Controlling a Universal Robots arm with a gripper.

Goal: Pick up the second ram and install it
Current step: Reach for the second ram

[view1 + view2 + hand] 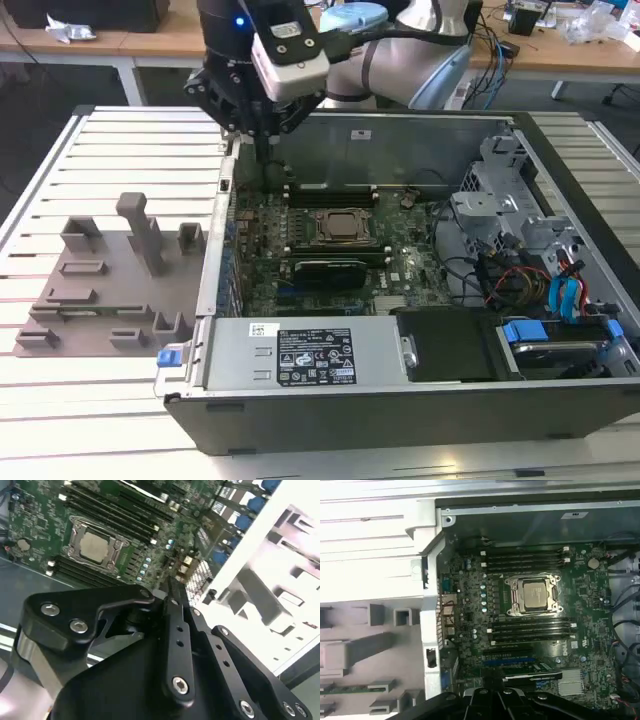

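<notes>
Slatted white table runs under everything, with cluttered desks behind it and an open computer case sitting in the middle.

Above the case's far corner on the tray side hangs the gripper. In the second wrist view its fingers run up to a single tip and look pressed together, with nothing showing between them, so the gripper carries no load. Below it, inside the case, lies the green board with the square metal processor socket, and rows of dark memory slots run along both sides of the socket.

Outside the case, just past its side wall, sits the grey tray with its blocks. The second ram rests there among the blocks — a thin green strip in the first wrist view, well apart from the gripper and not yet lifted.

That stick should be light and stiff, but thin and easily harmed: the small chips and the contact edge are no place for pressure, and any twist could crack it. The safest hold, I judge, is across its two flat faces near the middle of the long upper edge, clamped gently so it stays square — a tilted stick would likely jam in a slot.
</notes>
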